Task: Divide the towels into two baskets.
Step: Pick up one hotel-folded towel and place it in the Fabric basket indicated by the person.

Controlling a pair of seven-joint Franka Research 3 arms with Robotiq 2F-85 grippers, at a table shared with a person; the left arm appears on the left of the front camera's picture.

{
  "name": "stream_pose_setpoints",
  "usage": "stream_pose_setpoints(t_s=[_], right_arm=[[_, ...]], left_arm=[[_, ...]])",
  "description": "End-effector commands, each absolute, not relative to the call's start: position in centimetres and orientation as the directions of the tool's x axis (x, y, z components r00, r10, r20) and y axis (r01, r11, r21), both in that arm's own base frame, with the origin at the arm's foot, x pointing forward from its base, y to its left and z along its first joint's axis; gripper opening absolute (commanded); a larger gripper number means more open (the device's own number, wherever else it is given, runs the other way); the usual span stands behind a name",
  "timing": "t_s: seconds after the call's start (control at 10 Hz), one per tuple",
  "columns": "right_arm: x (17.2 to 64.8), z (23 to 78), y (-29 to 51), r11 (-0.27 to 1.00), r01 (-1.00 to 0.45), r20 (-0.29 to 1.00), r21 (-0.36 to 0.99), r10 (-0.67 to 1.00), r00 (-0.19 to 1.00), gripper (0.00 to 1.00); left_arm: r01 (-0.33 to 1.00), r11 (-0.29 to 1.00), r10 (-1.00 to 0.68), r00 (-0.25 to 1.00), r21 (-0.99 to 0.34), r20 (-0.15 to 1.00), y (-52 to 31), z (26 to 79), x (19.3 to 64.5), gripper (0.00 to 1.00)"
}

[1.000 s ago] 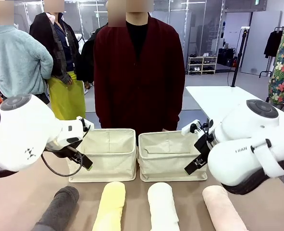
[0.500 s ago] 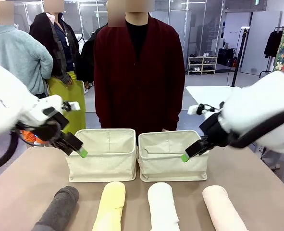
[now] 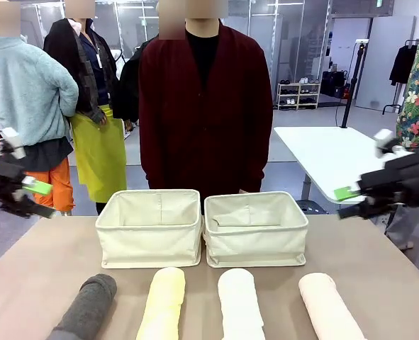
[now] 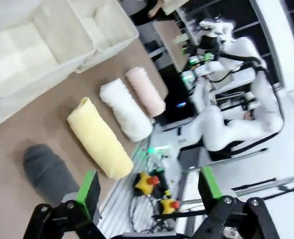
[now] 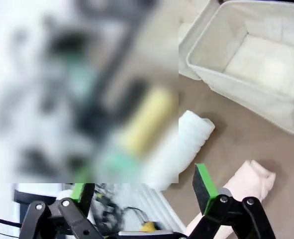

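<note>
From the front, both arms have drawn back since a second ago. Then they hung over the baskets; now the left claw (image 3: 42, 198) sits at the far left edge and the right claw (image 3: 345, 203) at the far right, both raised off the table and well apart from everything on it. Each has its jaws spread and holds nothing. The left basket (image 3: 149, 244) and the right basket (image 3: 255, 244) stand side by side, touching, and both look empty. In a row just in front of them lie the grey towel (image 3: 88, 304), the yellow towel (image 3: 163, 301), the white towel (image 3: 241, 304) and the pink towel (image 3: 330, 304), none shifted. A person (image 3: 205, 106) stands behind the baskets.

From the left wrist, we look down between the wide-open fingers of the left claw (image 4: 149, 191). The grey towel (image 4: 49, 172) lies nearest, then the yellow towel (image 4: 99, 139), the white towel (image 4: 127, 109) and the pink towel (image 4: 146, 90), with the baskets (image 4: 62, 64) beyond them.

From the right wrist, the right claw (image 5: 142, 191) is likewise open and empty, and the pink towel (image 5: 236, 191) lies closest to it. The white towel (image 5: 194, 132) is next along, and a basket (image 5: 226, 87) stands past both.

We judge the sorting has not begun. The retreat has cleared the view of both baskets, and each claw now points inward, nearly level.
</note>
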State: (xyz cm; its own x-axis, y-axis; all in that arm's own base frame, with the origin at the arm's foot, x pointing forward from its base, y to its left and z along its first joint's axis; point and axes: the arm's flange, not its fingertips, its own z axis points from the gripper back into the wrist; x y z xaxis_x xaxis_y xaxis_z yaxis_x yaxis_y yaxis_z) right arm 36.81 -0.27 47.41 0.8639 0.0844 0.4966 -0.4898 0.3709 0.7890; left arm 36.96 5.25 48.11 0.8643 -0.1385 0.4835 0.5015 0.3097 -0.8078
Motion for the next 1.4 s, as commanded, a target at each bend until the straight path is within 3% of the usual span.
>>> stream_pose_setpoints(t_s=[0.0, 0.5, 0.7, 0.9, 1.0, 1.3], right_arm=[[36.3, 46.6, -5.4, 0.356, -0.374, 0.422, 0.856, -0.065, 0.904, 1.0], [28.0, 47.1, -19.4, 0.381, -0.272, 0.415, 0.884, -0.369, 0.831, 1.0], [26.7, 47.7, -20.9, 0.406, -0.261, 0.43, 0.876, -0.409, 0.805, 1.0], [28.5, 46.8, -19.9, 0.45, -0.233, 0.43, 0.862, -0.409, 0.805, 1.0], [26.4, 47.6, -22.0, 0.4, -0.242, 0.413, 0.884, -0.428, 0.804, 1.0], [26.4, 47.6, -22.0, 0.4, -0.242, 0.413, 0.884, -0.428, 0.804, 1.0]], left_arm=[[0.437, 0.247, -0.057, 0.898, -0.865, 0.437, 10.7, 47.5, 37.8, 1.0], [0.4, 0.281, 0.209, 0.862, -0.872, 0.462, 25.7, 47.1, 31.8, 1.0], [0.362, 0.317, 0.257, 0.857, -0.877, 0.447, 27.3, 47.1, 30.8, 1.0], [0.319, 0.35, 0.292, 0.856, -0.881, 0.426, 26.8, 46.5, 31.8, 1.0], [0.349, 0.322, 0.256, 0.863, -0.88, 0.435, 27.8, 46.7, 30.0, 1.0], [0.349, 0.322, 0.256, 0.863, -0.88, 0.435, 27.8, 46.7, 30.0, 1.0]])
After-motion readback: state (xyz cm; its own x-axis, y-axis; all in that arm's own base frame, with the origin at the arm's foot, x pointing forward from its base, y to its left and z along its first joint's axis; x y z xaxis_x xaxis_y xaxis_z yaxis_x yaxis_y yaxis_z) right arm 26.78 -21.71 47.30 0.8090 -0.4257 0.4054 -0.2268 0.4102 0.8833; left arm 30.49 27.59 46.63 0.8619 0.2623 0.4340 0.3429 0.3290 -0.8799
